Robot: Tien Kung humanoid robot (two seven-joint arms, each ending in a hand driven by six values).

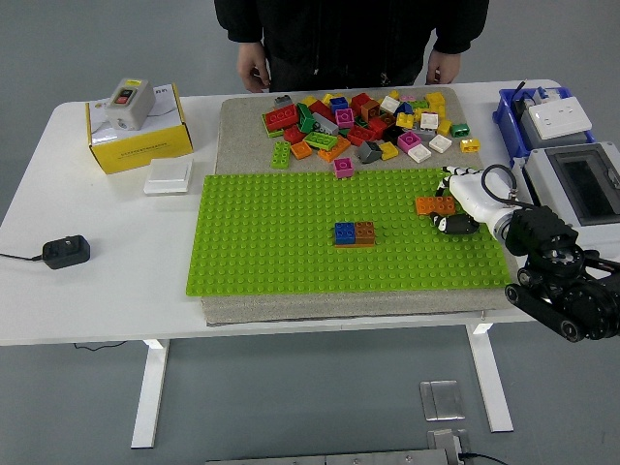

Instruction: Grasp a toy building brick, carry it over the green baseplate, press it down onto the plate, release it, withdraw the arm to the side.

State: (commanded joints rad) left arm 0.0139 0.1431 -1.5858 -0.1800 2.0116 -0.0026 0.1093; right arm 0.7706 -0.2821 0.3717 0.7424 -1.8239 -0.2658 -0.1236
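White table (pixel 107 281) w/ pale legs stands on a grey floor; a grey mat (pixel 242 121) covers its middle and carries the green baseplate (pixel 281 242). Loose brick pile (pixel 363 126) sits on the mat's far part, just past the plate. On the plate's centre: a blue brick (pixel 345 232) touching a brown brick (pixel 365 232). My right hand (pixel 463 205) comes in from the right over the plate's right edge, fingers curled round an orange brick (pixel 435 205), which sits on or just above the studs, can't tell which. Far side: a person in black, hands at the table edge. Left: yellow box (pixel 139 136), white switch plate (pixel 169 175), black adapter (pixel 65 252). Right: blue bin (pixel 506 108), grey enclosure (pixel 572 179).
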